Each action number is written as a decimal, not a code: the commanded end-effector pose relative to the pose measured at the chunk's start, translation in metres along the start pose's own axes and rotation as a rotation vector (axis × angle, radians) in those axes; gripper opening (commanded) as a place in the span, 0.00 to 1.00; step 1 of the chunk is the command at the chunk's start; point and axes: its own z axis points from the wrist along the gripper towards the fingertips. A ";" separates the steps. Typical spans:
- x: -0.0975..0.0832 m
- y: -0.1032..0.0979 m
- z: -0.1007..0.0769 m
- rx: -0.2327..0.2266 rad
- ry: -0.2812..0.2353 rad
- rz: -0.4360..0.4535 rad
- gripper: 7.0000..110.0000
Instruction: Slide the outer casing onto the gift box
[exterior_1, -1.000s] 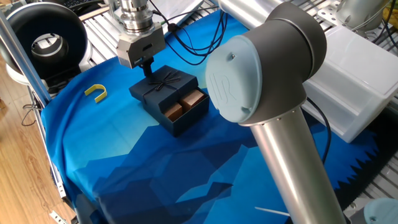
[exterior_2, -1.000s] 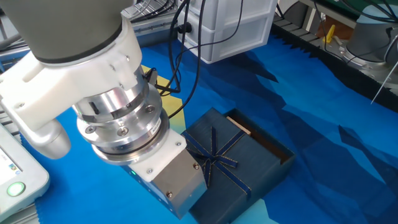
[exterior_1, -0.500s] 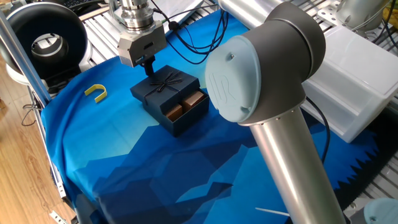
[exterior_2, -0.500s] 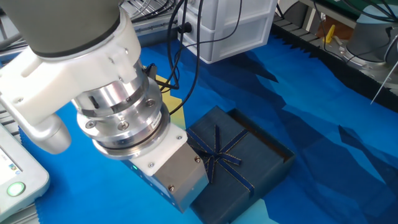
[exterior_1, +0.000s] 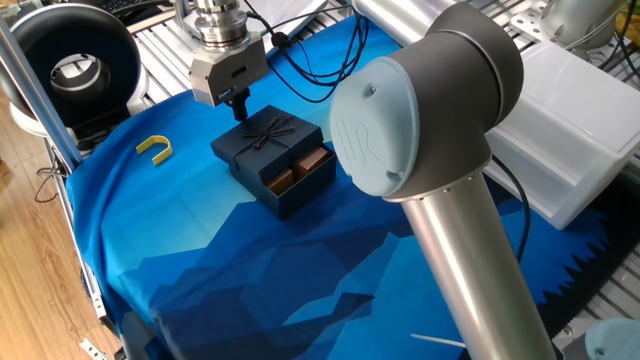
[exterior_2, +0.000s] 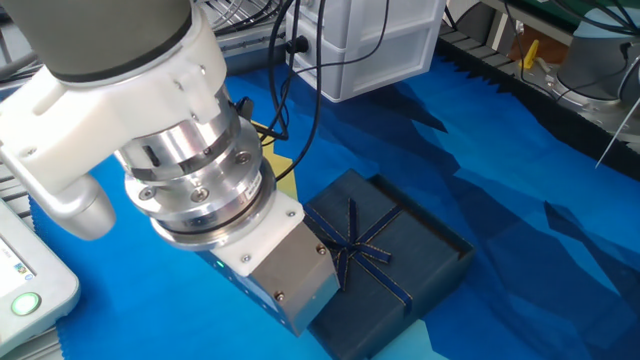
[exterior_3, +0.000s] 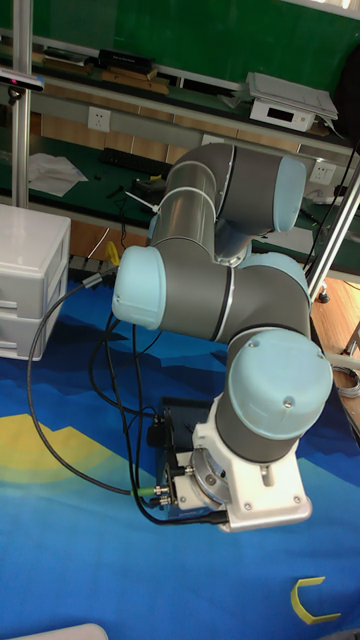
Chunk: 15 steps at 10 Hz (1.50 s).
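Observation:
The outer casing (exterior_1: 262, 133), dark navy with a thin ribbon bow (exterior_2: 355, 247), lies over most of the gift box (exterior_1: 300, 172) on the blue cloth. Two tan blocks (exterior_1: 312, 158) of the gift box still show at its near-right end in one fixed view. In the other fixed view the casing (exterior_2: 390, 262) hides them. My gripper (exterior_1: 240, 104) points down at the casing's far-left edge, with its black fingers together and touching that edge. In the other fixed view the wrist body (exterior_2: 280, 280) hides the fingertips. In the tall fixed view the arm covers nearly all of the box.
A yellow U-shaped piece (exterior_1: 155, 148) lies on the cloth left of the box. A white drawer unit (exterior_2: 370, 45) stands at the table's edge. Black cables (exterior_1: 310, 60) trail behind the gripper. A black round device (exterior_1: 75, 65) sits beyond the cloth's left corner.
The gripper has pushed the casing further along the gift box. The tan sliver seen in the other fixed view a second ago is now covered.

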 end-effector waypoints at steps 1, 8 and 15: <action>0.002 -0.001 0.000 0.002 0.008 0.004 0.00; 0.011 0.000 0.002 0.001 0.046 0.007 0.00; 0.020 0.003 -0.003 -0.007 0.071 0.006 0.00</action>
